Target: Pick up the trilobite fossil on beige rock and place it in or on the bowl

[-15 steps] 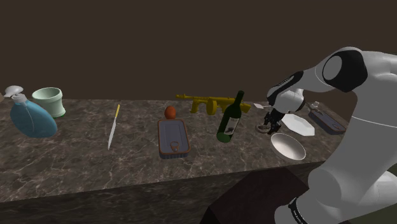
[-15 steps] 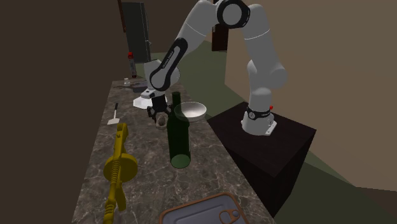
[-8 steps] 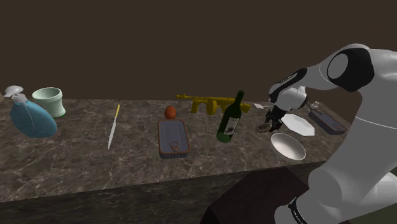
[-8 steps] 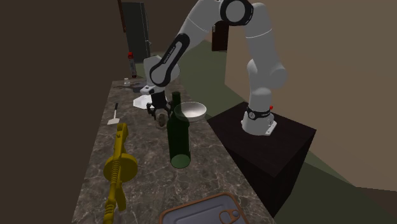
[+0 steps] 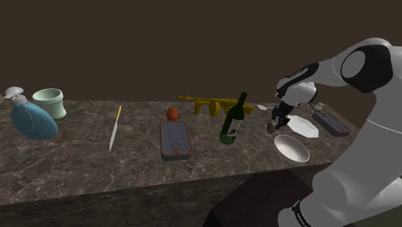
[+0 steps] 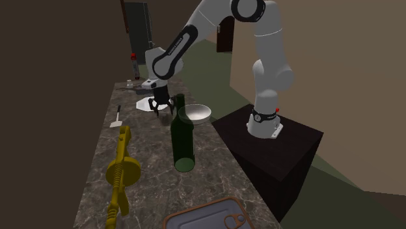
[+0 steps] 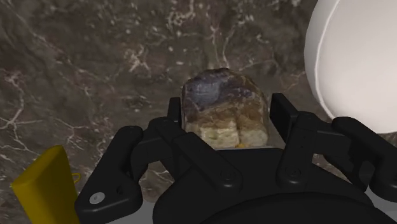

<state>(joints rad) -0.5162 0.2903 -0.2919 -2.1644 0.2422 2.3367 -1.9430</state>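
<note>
Lifts off the counter (image 5: 129,161) since earlier, gripper (image 7: 227,105) clamped on fossil (image 7: 216,92), seemingly bound for bowl (image 5: 291,148) at shoulder view's five o'clock.

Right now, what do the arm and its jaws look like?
Arm: glossy white rounded links, dark joint rings, a black band with small white lettering near the base. Jaws: all black, blocky, two fingers, a silver screw on the housing.

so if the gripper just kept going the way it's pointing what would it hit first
Most likely the marbled counter, with the held fossil touching first; the gripper points down at bare surface, though depth is unclear.
</note>
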